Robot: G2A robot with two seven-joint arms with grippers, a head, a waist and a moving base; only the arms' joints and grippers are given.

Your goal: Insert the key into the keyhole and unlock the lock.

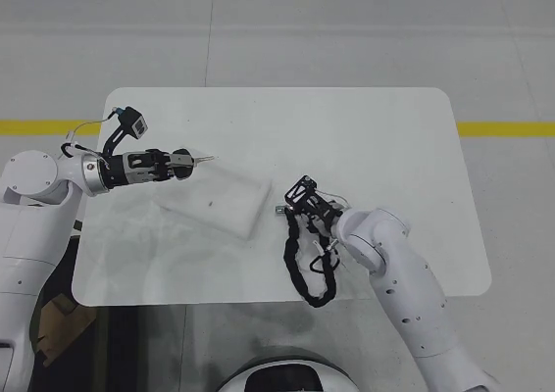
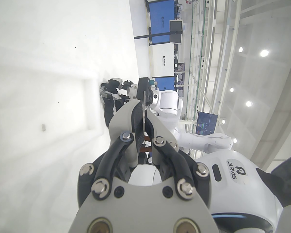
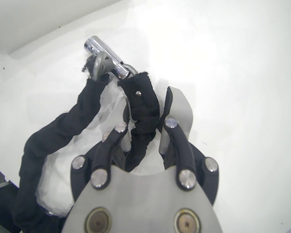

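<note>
Left wrist view: clamped flat on the key (image 2: 144, 109) with the left gripper (image 2: 141, 112), only a short length of thin blade poking past the pads. In the top view, held over the left part of the desk (image 1: 376, 147), long axis roughly level and running across the desk, tip aimed toward the robot's right, close to the far corner of a shallow white tray (image 1: 221, 201). Beyond that tray, closing with the right gripper (image 3: 148, 105) on a black sleeved chain (image 3: 58, 132), just behind the shiny lock (image 3: 106, 58). Barrel-shaped, low by the desk, long axis slanting away from the right gripper, one round end turned toward the tray; cannot tell whether the keyhole sits in that end. Well apart from the key, and probably not in line with it. Likely trouble: held only through the soft chain, so liable to swing or roll aside under a push from the key tip. Also a thin grip on the key, so likely to twist or slip between the pads when turned. Possible knock against the tray rim on the way across.
</note>
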